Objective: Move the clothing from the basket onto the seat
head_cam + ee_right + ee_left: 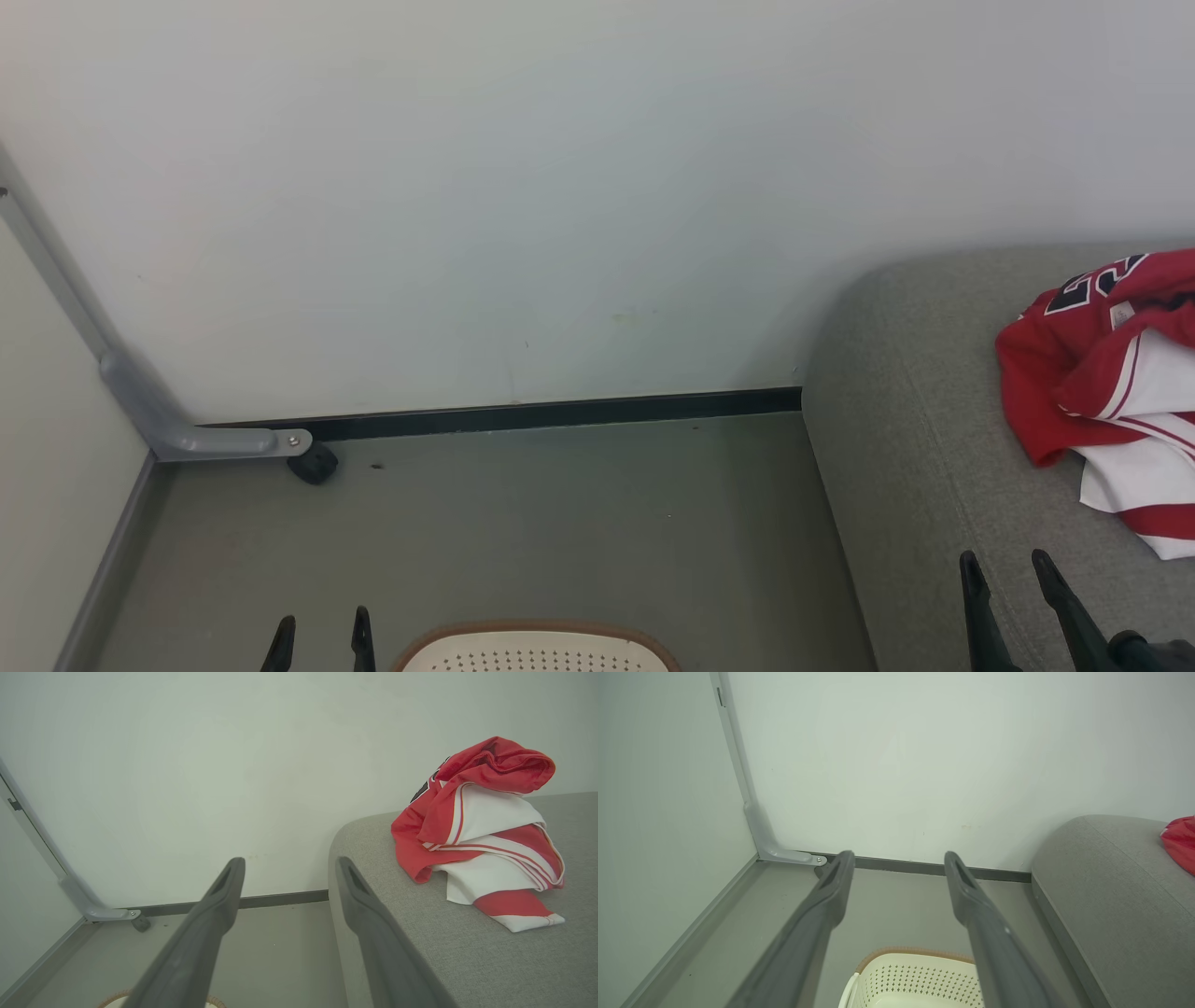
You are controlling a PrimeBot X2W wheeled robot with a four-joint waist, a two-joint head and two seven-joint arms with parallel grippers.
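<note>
The red-and-white clothing (1111, 392) lies crumpled on the grey-green seat (915, 448) at the right; the right wrist view shows the clothing (481, 830) heaped on the seat (467, 952). The cream basket (532, 651) with its brown rim peeks in at the bottom edge on the floor, and the basket (915, 980) sits below my left fingers. My left gripper (320, 639) is open beside the basket's left. Over the seat's front part, my right gripper (1010, 569) stands open and empty, short of the clothing.
A white wall with a dark baseboard (560, 411) closes the far side. A grey metal bracket with a black caster (313, 462) stands in the left corner. Grey floor (560, 523) lies between wall, basket and seat.
</note>
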